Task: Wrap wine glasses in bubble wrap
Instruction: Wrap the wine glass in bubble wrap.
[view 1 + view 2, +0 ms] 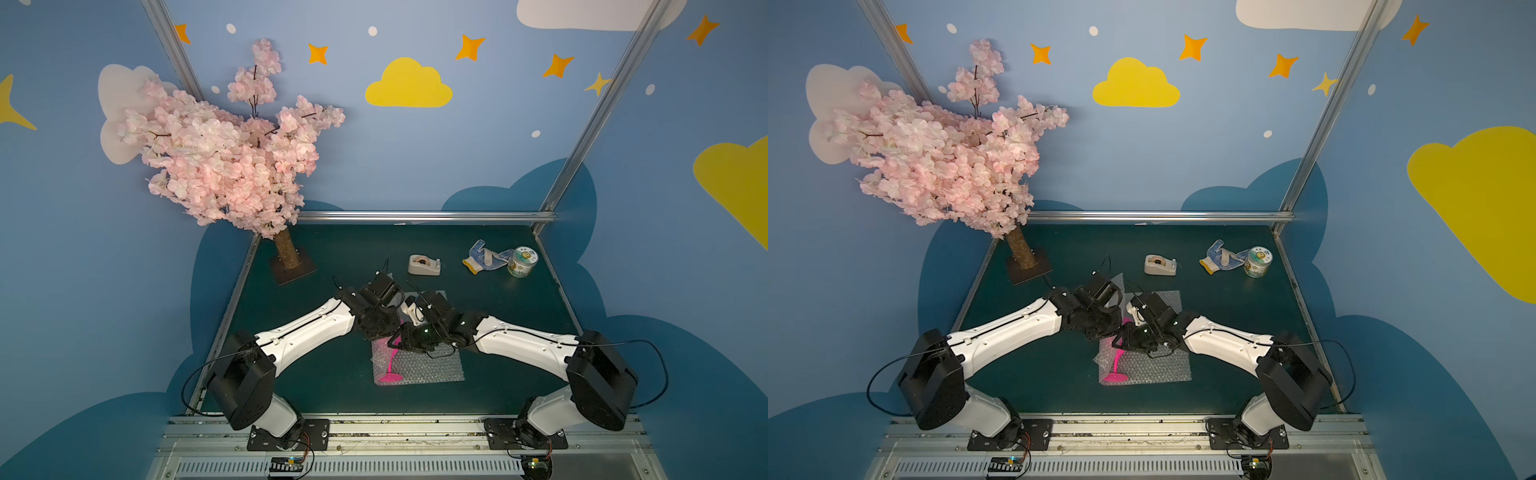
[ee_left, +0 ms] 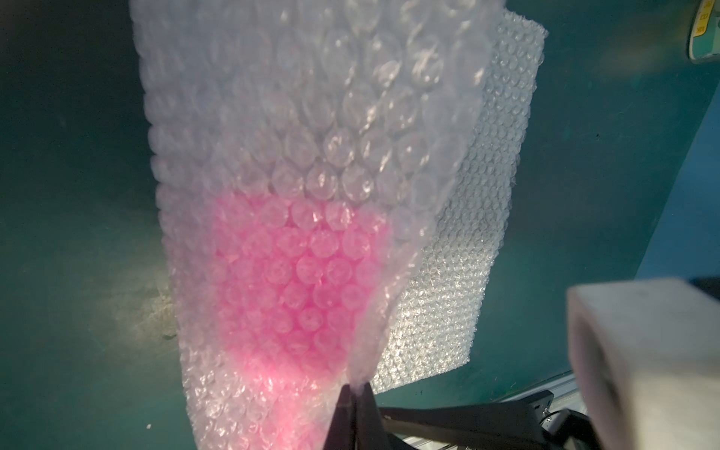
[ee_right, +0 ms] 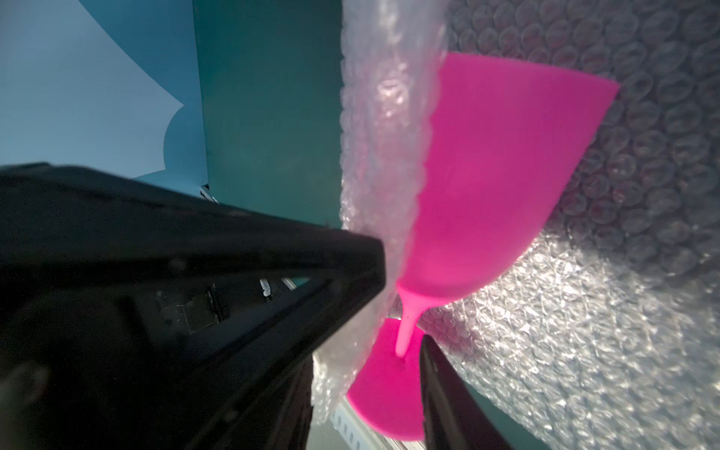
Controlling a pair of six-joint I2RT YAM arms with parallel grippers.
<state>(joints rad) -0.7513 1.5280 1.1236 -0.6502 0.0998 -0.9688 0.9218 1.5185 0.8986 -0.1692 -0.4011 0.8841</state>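
Caught mid-fold, by the look of it: first flap of the bubble wrap (image 1: 428,368) raised over the goblet (image 1: 389,377). Found the goblet lying on its side on that sheet, toward its left side, foot pointing at the robot's base, all resting on the desk (image 1: 324,365).

Pinching a lifted edge of the sheet with the left hand (image 2: 353,393), clenched tight on it, pink bowl glowing through the flap. Straddling the stem with the right hand (image 3: 404,304), half apart, one finger against the folded flap, the other just beside the stem; cannot tell whether truly gripping or only steadying.

Next, probably: carry the flap across the bowl, lay it down on the far side, keep the goblet from rolling away.

Counted: one goblet, one sheet, two hands. Farther back: one tape dispenser (image 1: 424,264), one glove (image 1: 482,257), one tub (image 1: 522,262), one blossom tree (image 1: 224,158).
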